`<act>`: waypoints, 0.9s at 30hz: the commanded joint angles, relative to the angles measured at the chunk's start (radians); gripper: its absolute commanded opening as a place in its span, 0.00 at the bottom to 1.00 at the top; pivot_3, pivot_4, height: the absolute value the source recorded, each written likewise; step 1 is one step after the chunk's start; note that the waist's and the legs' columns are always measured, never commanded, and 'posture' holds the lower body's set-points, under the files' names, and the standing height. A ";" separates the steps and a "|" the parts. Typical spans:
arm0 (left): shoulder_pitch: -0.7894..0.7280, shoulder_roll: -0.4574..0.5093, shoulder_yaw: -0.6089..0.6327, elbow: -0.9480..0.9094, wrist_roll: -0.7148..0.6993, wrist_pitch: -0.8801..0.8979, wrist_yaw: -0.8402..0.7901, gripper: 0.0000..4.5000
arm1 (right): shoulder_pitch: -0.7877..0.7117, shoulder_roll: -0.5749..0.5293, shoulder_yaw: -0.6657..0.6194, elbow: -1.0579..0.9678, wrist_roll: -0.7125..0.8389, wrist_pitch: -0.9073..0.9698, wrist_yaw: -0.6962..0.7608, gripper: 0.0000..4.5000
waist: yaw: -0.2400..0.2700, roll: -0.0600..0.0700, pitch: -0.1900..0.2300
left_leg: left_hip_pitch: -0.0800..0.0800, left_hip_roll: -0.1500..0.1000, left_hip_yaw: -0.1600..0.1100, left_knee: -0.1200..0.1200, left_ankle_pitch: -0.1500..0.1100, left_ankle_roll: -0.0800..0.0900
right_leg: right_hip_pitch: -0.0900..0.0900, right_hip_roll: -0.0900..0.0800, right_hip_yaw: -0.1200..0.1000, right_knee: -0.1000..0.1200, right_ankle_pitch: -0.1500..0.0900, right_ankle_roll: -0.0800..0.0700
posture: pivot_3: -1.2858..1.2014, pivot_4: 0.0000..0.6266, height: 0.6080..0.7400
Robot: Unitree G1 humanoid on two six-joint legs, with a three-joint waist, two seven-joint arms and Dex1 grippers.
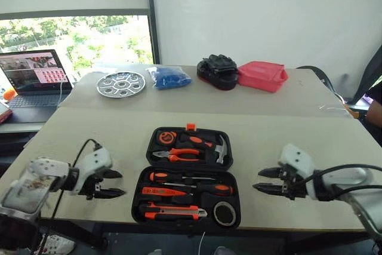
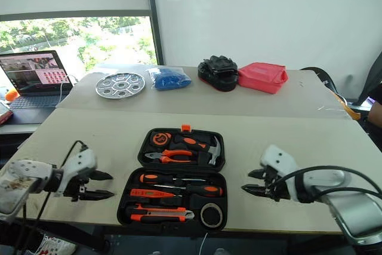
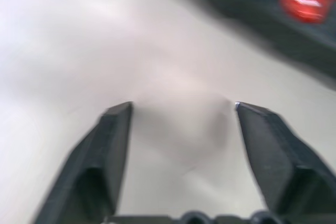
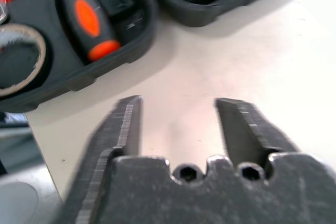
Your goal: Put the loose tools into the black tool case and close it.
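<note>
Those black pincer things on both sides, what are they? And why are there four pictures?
They belong to a robot with two arms. Each arm ends in an end effector, a pincer with two black fingers. The left end effector and the right end effector are both open and hold nothing.

The two wide pictures come from the robot's two eyes, looking down over its arms. The two close pictures come from little cameras on its wrists, peeking between the fingers.

On the near table lies an open black tool case. Inside are screwdrivers, a utility knife and a tape roll in the near half, with pliers and a hammer in the far half.

On the far table are a metal dish, a blue bag, a black pile and a red container, with a laptop on a separate surface to the left.
</note>
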 commanded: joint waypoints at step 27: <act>-0.521 -0.329 -0.075 0.204 -0.105 0.766 0.440 0.60 | -0.474 0.305 0.017 0.356 0.132 0.544 -0.298 0.51 | 0.003 -0.001 0.000 | -0.008 -0.004 -0.006 -0.001 0.000 -0.001 | -0.006 -0.003 -0.001 0.001 0.002 0.001 | 0.52 0.24 1.00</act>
